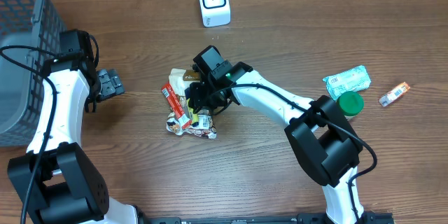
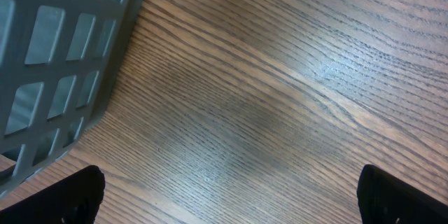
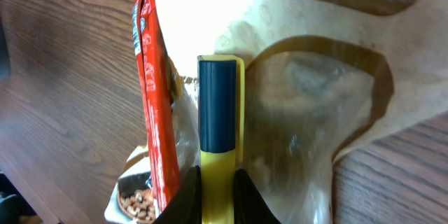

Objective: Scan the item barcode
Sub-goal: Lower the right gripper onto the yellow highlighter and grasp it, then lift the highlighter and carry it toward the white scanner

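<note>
Grey basket (image 1: 21,35): standing at the table's (image 1: 280,14) left end; what is lying inside it I cannot tell.
Left gripper (image 1: 112,84): hovering just beside the basket, jaws spreading wide, gripping nothing, bare wood showing beneath.
Packet pile (image 1: 183,120): lying mid-table, a red packet (image 3: 152,91) running along its left side.
Right gripper (image 3: 217,185): reaching down into the pile, fingers (image 3: 183,199) pinching a yellow item (image 3: 219,105) with a dark blue cap, which is lying between the red packet and a clear bag (image 3: 315,91).
White scanner (image 1: 213,1): standing at the far edge, apart from the pile.
Green-and-white packet (image 1: 346,79): lying at the right, a green lid (image 1: 350,103) sitting just beside it, an orange bar (image 1: 394,93) lying farther right.
</note>
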Motion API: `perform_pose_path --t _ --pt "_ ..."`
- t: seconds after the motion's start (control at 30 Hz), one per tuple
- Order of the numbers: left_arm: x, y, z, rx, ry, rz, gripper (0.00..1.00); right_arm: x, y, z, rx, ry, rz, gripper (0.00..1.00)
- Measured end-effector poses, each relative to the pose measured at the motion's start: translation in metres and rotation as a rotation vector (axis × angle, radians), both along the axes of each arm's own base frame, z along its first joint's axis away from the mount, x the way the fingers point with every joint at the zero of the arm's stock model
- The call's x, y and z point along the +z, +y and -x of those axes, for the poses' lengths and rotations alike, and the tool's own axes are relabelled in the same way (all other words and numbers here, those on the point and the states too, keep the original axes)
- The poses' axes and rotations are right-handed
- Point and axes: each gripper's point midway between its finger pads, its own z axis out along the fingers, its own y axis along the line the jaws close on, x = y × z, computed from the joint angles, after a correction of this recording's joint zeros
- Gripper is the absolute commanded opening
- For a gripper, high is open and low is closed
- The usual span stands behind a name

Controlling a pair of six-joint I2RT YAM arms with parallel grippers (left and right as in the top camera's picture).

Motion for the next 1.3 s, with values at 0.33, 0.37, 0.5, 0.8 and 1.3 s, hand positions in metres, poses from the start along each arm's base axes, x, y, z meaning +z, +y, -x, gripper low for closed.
perform_pose_path --t 0.33,0.37,0.5,0.8,1.3 --pt "0.0 0.0 0.0 0.0 0.0 0.0 1.0 0.0 -0.004 0.002 0.02 -0.013 0.016 0.04" --pt "0.0 0.0 0.0 0.0 0.0 0.0 1.0 0.001 -0.006 0.003 0.023 -0.009 0.023 0.04" --pt "0.0 0.0 0.0 0.0 0.0 0.0 1.0 0.019 -0.015 0.005 0.022 -0.017 0.027 0.04" --pt "0.0 0.0 0.0 0.0 0.0 0.0 1.0 0.137 -0.066 0.007 -0.034 -0.12 -0.069 0.04" --pt "0.0 0.0 0.0 0.0 0.0 0.0 1.0 0.183 -0.103 0.024 0.084 -0.044 -0.296 0.04"
